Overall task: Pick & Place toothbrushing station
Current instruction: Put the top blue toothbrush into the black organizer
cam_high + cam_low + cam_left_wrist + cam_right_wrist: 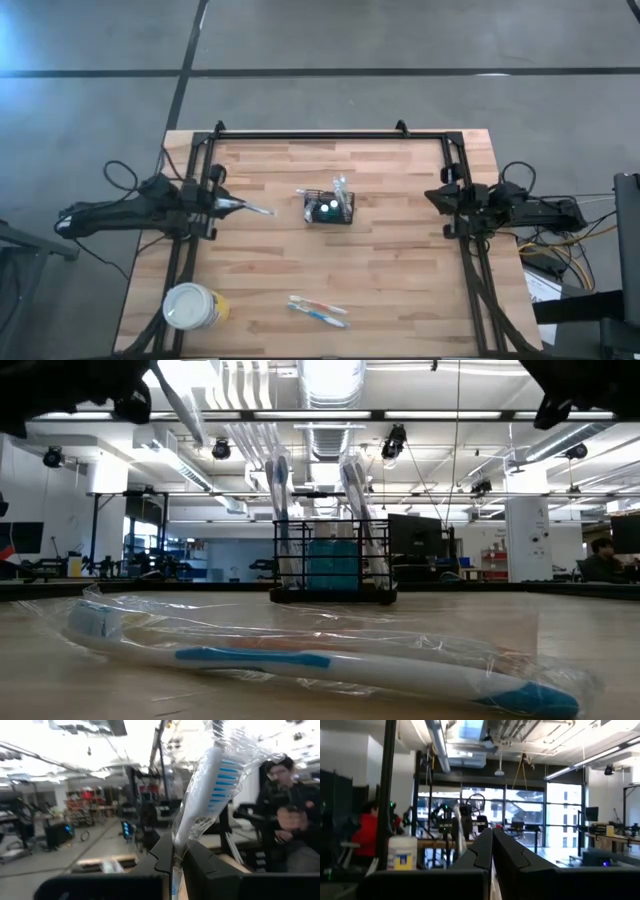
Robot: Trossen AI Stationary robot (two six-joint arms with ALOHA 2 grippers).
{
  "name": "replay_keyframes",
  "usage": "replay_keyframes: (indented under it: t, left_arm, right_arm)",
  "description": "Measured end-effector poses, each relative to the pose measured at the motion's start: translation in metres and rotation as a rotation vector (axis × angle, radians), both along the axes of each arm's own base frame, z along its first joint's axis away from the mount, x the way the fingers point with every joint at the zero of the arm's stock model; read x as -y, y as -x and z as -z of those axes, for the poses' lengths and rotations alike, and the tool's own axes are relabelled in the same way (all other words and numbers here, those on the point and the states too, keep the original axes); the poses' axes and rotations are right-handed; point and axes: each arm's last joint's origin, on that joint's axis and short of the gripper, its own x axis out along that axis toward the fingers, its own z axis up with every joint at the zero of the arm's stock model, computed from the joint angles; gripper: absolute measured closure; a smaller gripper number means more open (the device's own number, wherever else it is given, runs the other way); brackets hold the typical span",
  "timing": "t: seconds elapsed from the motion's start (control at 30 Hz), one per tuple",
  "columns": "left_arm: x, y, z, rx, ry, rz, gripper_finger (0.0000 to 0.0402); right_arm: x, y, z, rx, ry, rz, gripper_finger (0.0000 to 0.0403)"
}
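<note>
Wrapped toothbrushes lie closest to the low camera, filling the bottom of that frame in clear plastic, white handles with blue grips; from above they sit at the lower middle of the table. No writing on the wrap can be read. Behind them, at mid-frame, stands the caddy, black wire mesh, with two brushes upright inside and a teal item between them; seen from above the caddy is near the table's centre. At left, the left gripper is clamped on a wrapped brush with blue bristles. At right, the right gripper has fingers together, holding nothing. A white-lidded tub sits lower left.
</note>
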Motion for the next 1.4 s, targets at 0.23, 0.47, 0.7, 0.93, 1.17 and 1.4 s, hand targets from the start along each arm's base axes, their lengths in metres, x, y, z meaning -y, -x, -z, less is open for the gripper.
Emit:
replay_keyframes:
  t: [0.23, 0.47, 0.7, 0.93, 1.17, 1.4]
  left_arm:
    - [-0.003, -0.015, 0.013, -0.008, 0.028, -0.004, 0.0382]
    - [-0.008, -0.043, 0.010, -0.092, -0.016, -0.089, 0.0382]
    - [-0.013, -0.079, 0.006, -0.164, -0.064, -0.095, 0.0382]
    - [-0.017, -0.115, -0.002, -0.214, -0.106, -0.078, 0.0382]
    - [-0.023, -0.136, -0.003, -0.259, -0.133, -0.087, 0.0382]
    - [-0.034, -0.143, 0.010, -0.328, -0.117, -0.110, 0.0382]
  right_arm:
    - [0.002, -0.002, 0.017, -0.051, -0.011, 0.070, 0.0394]
    - [0.002, -0.005, 0.023, -0.083, -0.010, 0.078, 0.0394]
    - [0.002, -0.005, 0.023, -0.084, -0.009, 0.076, 0.0394]
    - [0.002, -0.005, 0.024, -0.087, -0.009, 0.075, 0.0394]
    - [0.002, -0.006, 0.025, -0.097, -0.009, 0.075, 0.0394]
    - [0.002, -0.006, 0.026, -0.108, -0.022, 0.070, 0.0394]
